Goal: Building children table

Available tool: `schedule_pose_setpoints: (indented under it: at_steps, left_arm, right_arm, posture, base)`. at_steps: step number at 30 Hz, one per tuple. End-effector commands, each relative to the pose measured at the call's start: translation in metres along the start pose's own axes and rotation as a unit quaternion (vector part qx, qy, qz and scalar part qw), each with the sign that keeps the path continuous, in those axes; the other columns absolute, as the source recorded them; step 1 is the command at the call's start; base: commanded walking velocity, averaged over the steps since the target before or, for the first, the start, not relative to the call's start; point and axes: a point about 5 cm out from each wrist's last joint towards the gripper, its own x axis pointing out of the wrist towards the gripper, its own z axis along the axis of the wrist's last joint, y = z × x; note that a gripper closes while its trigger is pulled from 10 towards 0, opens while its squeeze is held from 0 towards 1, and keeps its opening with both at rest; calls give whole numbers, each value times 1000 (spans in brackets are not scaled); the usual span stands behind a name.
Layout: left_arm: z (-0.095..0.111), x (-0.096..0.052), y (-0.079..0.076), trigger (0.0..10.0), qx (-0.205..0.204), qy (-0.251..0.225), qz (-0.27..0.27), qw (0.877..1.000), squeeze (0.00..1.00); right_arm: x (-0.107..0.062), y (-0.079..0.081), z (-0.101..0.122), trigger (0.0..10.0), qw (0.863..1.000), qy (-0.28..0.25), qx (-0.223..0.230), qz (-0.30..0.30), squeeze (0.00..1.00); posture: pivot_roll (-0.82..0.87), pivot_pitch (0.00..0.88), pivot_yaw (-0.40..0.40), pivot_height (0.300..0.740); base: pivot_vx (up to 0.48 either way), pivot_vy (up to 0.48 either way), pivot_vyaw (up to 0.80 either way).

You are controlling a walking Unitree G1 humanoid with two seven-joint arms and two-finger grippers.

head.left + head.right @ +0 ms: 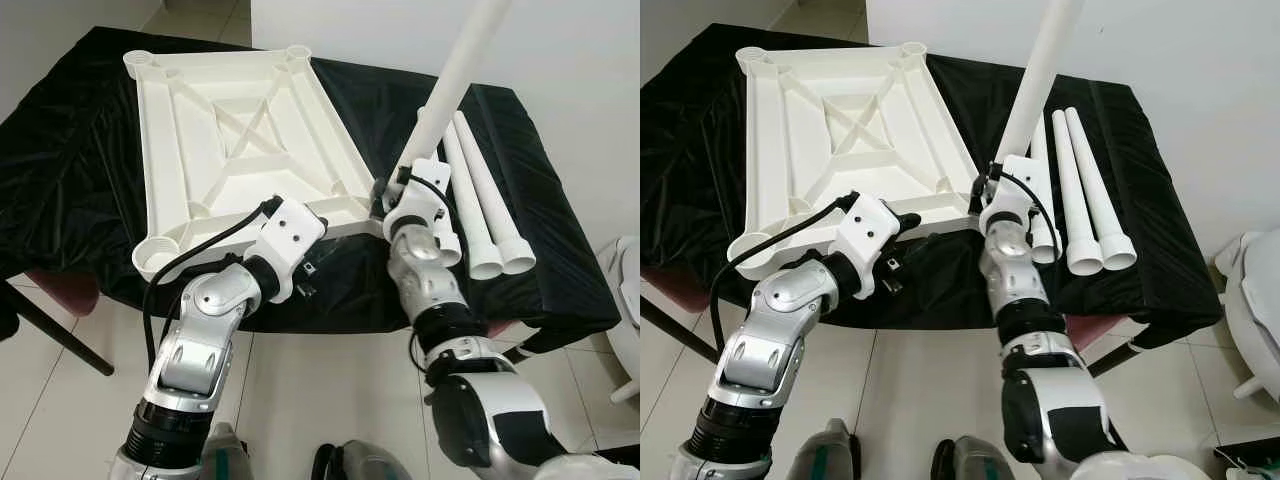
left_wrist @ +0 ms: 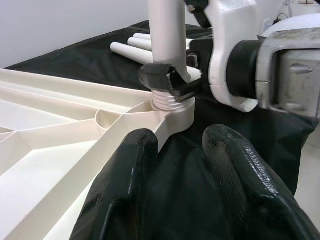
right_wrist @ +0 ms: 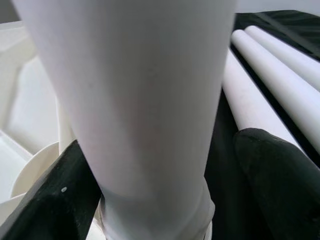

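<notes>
Right claw (image 2: 170, 82) is open around the leg (image 1: 455, 75) just above its threaded end, and that thread is already sitting in the tabletop's near corner socket (image 2: 172, 107). Left claw (image 2: 192, 170) hangs open right in front of that same socket, fingers either side of the rim, gripping nothing. Here's the key relation: the leg's long axis runs up from the socket and leans away from the tabletop (image 1: 240, 130), not square to it, so I'd say it needs straightening before it turns home. Right arm has its open fingers around it; left is nearest to brace. Beyond the socket, three spare legs (image 1: 480, 200) lie side by side on the black-draped surface (image 1: 560, 250).
</notes>
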Motion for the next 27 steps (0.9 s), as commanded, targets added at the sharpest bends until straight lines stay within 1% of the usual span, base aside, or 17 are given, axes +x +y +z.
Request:
schedule_pose_setpoints:
  at_steps: [1, 2, 3, 4, 5, 6, 8, 9, 10, 11, 12, 13, 15, 16, 21, 23, 27]
  left_arm:
    - [-2, 0, 4, 10000, 1, 0, 51, 999, 0]
    - [-2, 0, 4, 10000, 1, 0, 51, 999, 0]
    - [-2, 0, 4, 10000, 2, 0, 54, 999, 0]
    - [-2, 0, 4, 10000, 3, 1, 55, 998, 0]
    - [-2, 0, 4, 10000, 3, 1, 55, 998, 0]
    - [-2, 0, 5, 10000, 4, 1, 55, 998, 0]
    - [-2, 0, 5, 10000, 4, 1, 55, 998, 0]
    - [-2, 0, 5, 10000, 5, 0, 55, 998, 0]
    - [-2, 0, 5, 10000, 5, 0, 55, 998, 0]
    - [-1, 1, 5, 10000, 6, 0, 55, 998, 0]
    - [-1, 1, 6, 10000, 8, 0, 55, 998, 0]
    - [-1, 1, 6, 10000, 8, 0, 55, 998, 0]
    - [-1, 1, 6, 10000, 9, -1, 54, 998, 0]
    - [-1, 1, 6, 10000, 9, -1, 54, 998, 0]
    - [0, 2, 7, 10000, 10, -3, 56, 998, 0]
    - [0, 2, 7, 10000, 9, -3, 56, 998, 0]
    - [0, 1, 8, 10000, 9, -3, 59, 998, 0]
  right_arm:
    - [0, -2, -3, 10000, 999, 5, -3, 48, 1000]
    - [0, -2, -3, 10000, 999, 5, -3, 48, 1000]
    - [1, -1, -5, 10000, 996, 13, -3, 87, 271]
    - [1, -1, -5, 10000, 992, 13, -18, 124, 0]
    - [1, -1, -5, 10000, 992, 13, -18, 124, 0]
    - [1, -1, -6, 10000, 989, 13, -29, 147, 0]
    - [1, -1, -6, 10000, 989, 13, -29, 147, 0]
    - [2, -3, -5, 10000, 984, 17, -37, 171, 0]
    - [2, -3, -5, 10000, 984, 17, -37, 171, 0]
    - [3, -5, -4, 10000, 979, 19, -54, 197, 0]
    - [7, -13, 2, 10000, 966, 14, -102, 237, 0]
    - [7, -13, 2, 10000, 966, 14, -102, 237, 0]
    - [9, -17, 7, 10000, 961, 12, -121, 249, 0]
    - [9, -17, 7, 10000, 961, 12, -121, 249, 0]
    - [16, -27, 19, 10000, 956, 9, -148, 255, 0]
    - [17, -29, 21, 10000, 955, 11, -151, 255, 0]
    - [18, -28, 22, 10000, 948, 16, -169, 268, 0]
  posture:
    - [97, 0, -96, 740]
    - [97, 0, -96, 740]
    - [97, 0, -96, 740]
    - [98, 0, -97, 740]
    - [98, 0, -97, 740]
    - [98, 0, -97, 740]
    - [98, 0, -97, 740]
    - [101, 0, -98, 740]
    - [101, 0, -98, 740]
    - [102, 0, -96, 740]
    - [102, 0, -96, 740]
    - [102, 0, -96, 740]
    - [104, 0, -95, 740]
    - [104, 0, -95, 740]
    - [108, 0, -98, 740]
    - [108, 0, -98, 740]
    - [111, 0, -96, 740]
  base:
    - [0, 0, 0]
    - [0, 0, 0]
    - [0, 0, 0]
    - [0, 0, 0]
    - [0, 0, 0]
    - [0, 0, 0]
    - [0, 0, 0]
    - [0, 0, 0]
    - [0, 0, 0]
    - [0, 0, 0]
    - [0, 0, 0]
    - [0, 0, 0]
    - [0, 0, 0]
    - [0, 0, 0]
    - [0, 0, 0]
    - [0, 0, 0]
    - [0, 0, 0]
